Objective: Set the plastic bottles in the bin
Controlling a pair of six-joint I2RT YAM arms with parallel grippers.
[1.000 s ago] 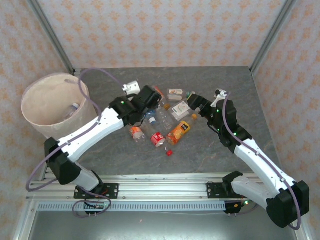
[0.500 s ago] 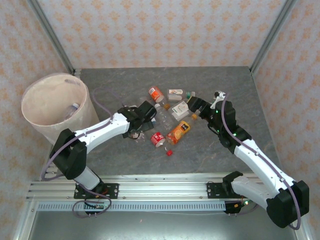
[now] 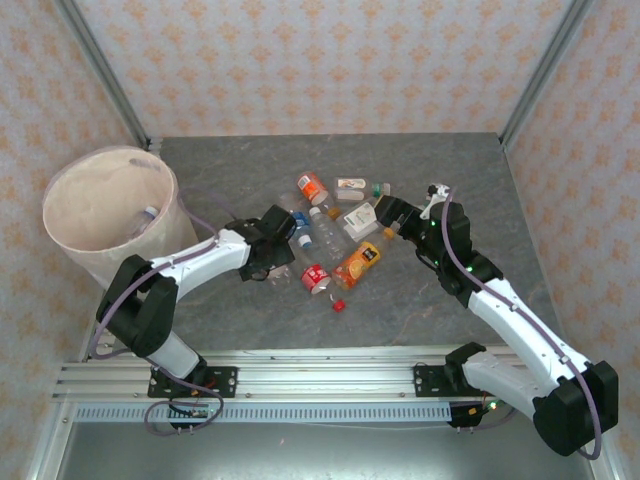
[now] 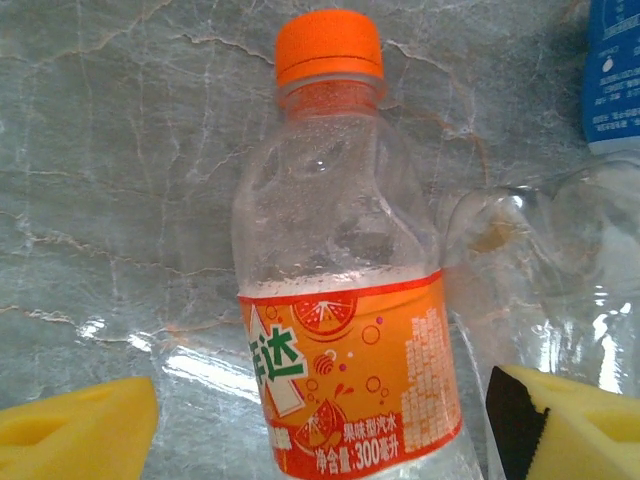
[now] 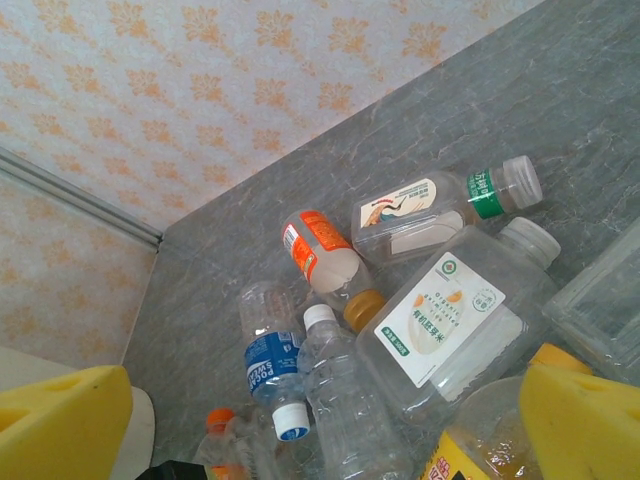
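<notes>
— How many bottles [image 3: 325, 232]?
— About eight heaped mid-counter [image 3: 480, 170], and one in the bin [image 3: 100, 255] at the left edge. One in the heap has a red cap [image 3: 339, 305].
— Jaws?
— The left jaws are wide, pads [image 4: 75, 435] either side of the orange-capped bottle [image 4: 340, 300]. The right jaws are wide, holding nothing, at the heap's right edge. There is open room near and right.

Bright, even light falls from above, and the desk [image 3: 420, 170] carries only faint, soft shadows under the arms. In the left wrist view, white glare streaks the desk left of the orange-labelled bottle [image 4: 340, 300], which is sharp. The yellow jaws at the bottom of both wrist views look soft.
</notes>
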